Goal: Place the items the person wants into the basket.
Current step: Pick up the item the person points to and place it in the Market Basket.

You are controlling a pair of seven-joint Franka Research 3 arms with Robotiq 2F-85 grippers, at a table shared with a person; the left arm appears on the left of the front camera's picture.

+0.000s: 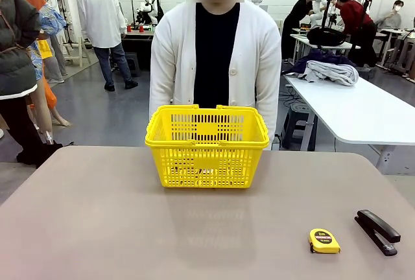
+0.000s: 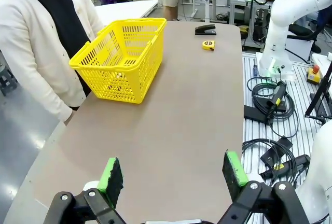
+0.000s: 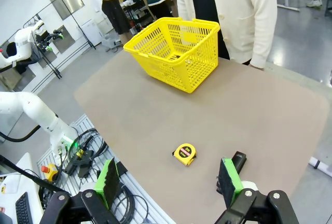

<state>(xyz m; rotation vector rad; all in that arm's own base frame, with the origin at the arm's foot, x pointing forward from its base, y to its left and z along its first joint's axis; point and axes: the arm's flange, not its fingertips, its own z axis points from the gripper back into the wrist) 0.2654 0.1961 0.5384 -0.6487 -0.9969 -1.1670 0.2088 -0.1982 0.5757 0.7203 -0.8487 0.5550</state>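
While the person point(image 1: 214, 59) in the white cardigan stands at the far side of the table point(image 1: 130, 228) with arms hanging down, the yellow basket point(image 1: 207, 145) sits upright on the far middle of the tabletop, just in front of them, with its handles folded down along the rim. Through the lattice something small and dark-and-yellow seems to lie on the basket floor, but I cannot tell what it is. Toward the robot's right front corner of the table a yellow tape measure point(image 1: 323, 240) lies flat, and just beside it, closer to the edge, lies a black stapler point(image 1: 377, 231); the two are near each other without touching, and well apart from the basket. From the left wrist view, the left gripper point(image 2: 174, 175) hangs above the bare tabletop with its green-padded fingers spread wide and nothing between them. The right gripper point(image 3: 168, 181) hangs likewise above the near table edge, fingers parted and empty, with the tape measure and stapler below and ahead of it.
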